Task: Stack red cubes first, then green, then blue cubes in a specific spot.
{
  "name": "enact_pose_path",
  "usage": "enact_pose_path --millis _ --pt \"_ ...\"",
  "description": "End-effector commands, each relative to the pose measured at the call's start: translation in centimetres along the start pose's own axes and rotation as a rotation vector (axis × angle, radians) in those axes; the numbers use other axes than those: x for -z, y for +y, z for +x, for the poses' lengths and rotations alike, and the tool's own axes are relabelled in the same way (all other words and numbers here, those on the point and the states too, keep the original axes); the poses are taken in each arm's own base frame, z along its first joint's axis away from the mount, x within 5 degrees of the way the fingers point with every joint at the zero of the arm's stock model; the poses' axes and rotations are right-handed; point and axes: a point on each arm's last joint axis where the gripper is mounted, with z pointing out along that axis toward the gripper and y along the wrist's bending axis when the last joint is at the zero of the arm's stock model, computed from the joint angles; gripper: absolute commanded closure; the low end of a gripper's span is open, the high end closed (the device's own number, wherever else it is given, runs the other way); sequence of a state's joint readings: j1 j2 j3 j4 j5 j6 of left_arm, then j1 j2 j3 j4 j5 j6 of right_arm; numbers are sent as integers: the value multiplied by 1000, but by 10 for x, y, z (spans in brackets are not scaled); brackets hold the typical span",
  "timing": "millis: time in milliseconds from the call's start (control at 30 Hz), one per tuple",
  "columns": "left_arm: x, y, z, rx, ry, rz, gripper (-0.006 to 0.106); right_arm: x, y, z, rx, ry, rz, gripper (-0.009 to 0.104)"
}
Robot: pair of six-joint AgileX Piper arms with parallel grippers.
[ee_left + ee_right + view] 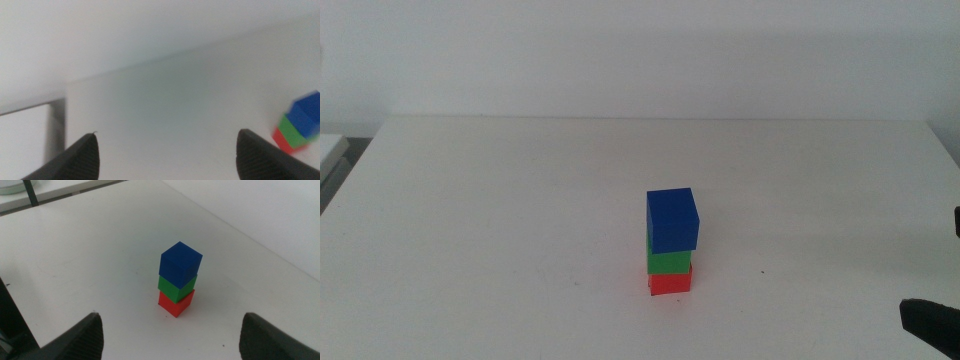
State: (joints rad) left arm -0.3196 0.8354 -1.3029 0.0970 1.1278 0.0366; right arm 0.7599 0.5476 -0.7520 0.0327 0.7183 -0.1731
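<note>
The red cube [670,283] sits at the base of a finished tower, a little toward five o'clock from the table's [500,220] centre in my middle view. The green cube [669,262] rests squarely on it and the blue cube [672,219] caps the pile, touching the green one's top face. The blue one looks turned slightly against the two below, though all three stand upright with no lean I can make out. A few tiny dark specks on the white surface beside the base, one off toward three o'clock, suggest the marked spot [761,272], but they are too small for me to read.

My right gripper [172,332] hangs back from the tower with its jaws spread wide and nothing between them. In the middle view only a dark tip of it shows at about four o'clock. My left gripper [167,155] is likewise spread and empty, with the stack near one jaw at the edge of its blurred wrist view. It does not appear in the middle view at all.

I judge the stacking order complete: red, green, blue, all placed. What is left, as I see it, is only to keep both arms well apart from the tower and park them. The risk would be a jaw brushing the blue cube on the way out.
</note>
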Motion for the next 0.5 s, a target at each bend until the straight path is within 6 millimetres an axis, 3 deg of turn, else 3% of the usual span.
enact_pose_path --millis 0,167,467 --pt "14 4 17 29 -113 -29 7 2 0 0 -9 -18 -2 9" --pt "30 2 46 134 -166 -91 7 2 1 0 -20 -22 -11 9" --pt "49 -18 50 209 -256 70 7 2 3 -1 -36 -25 -25 9"
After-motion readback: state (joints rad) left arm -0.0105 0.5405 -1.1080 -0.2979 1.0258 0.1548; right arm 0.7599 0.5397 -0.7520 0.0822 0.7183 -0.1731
